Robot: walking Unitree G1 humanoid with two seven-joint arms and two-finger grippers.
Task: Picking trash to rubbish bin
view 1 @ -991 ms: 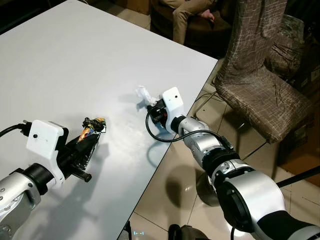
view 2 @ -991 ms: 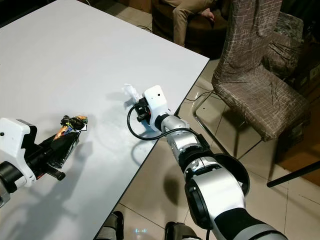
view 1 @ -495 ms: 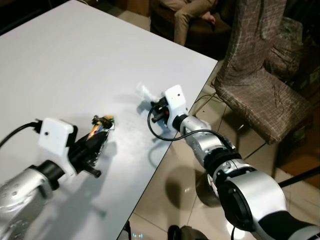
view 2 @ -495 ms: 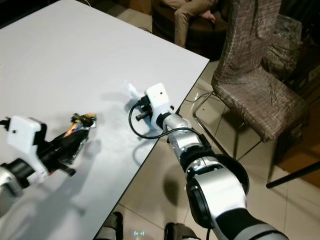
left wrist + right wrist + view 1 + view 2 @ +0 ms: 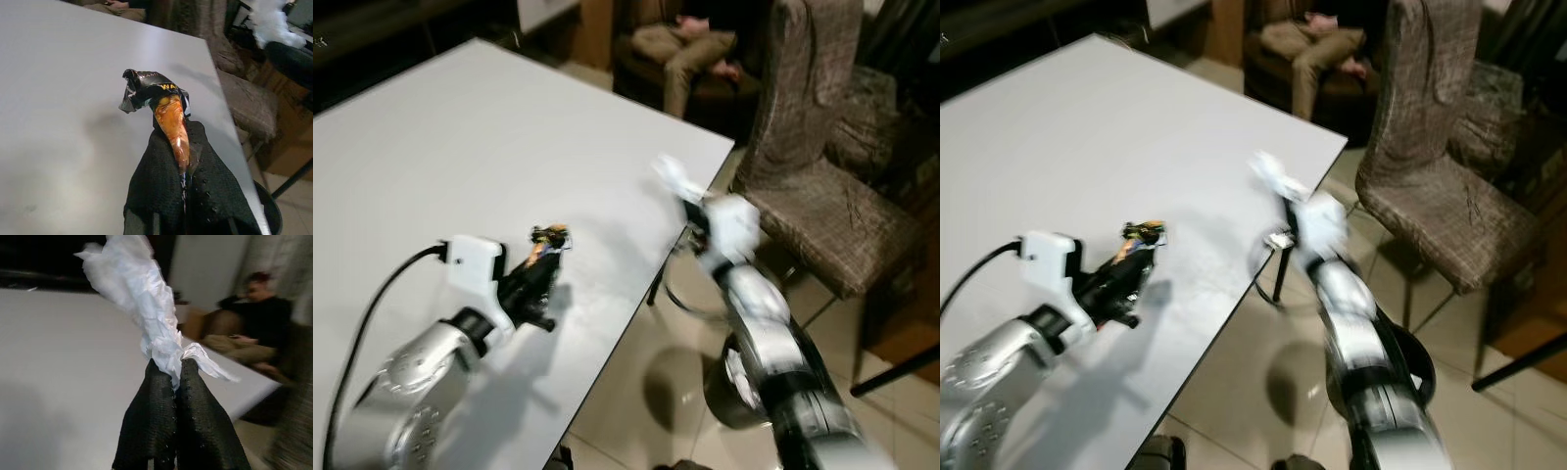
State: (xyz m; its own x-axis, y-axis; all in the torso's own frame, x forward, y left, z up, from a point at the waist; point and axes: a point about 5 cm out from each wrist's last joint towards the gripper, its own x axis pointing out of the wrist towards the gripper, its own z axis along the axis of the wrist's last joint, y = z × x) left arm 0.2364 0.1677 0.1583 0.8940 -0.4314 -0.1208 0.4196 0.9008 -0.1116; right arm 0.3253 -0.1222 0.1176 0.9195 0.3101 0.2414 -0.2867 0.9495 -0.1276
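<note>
Between left gripper (image 5: 183, 188) fingers: crumpled black-orange wrapper (image 5: 161, 105), clamped tight. Right gripper (image 5: 175, 382) pinches white crumpled tissue (image 5: 142, 298), apparently past table (image 5: 431, 127) edge.

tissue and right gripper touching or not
Touching. The right wrist view shows the right gripper with its two black fingers pressed together on the lower end of the white tissue, which sticks out beyond the tips.

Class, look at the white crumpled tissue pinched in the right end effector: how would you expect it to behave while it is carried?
The white tissue probably weighs very little; a thin pinch by the right end effector holds it upright. It looks soft and crushable, given its creased folds. The loose end beyond the fingertips may flutter or tear.
</note>
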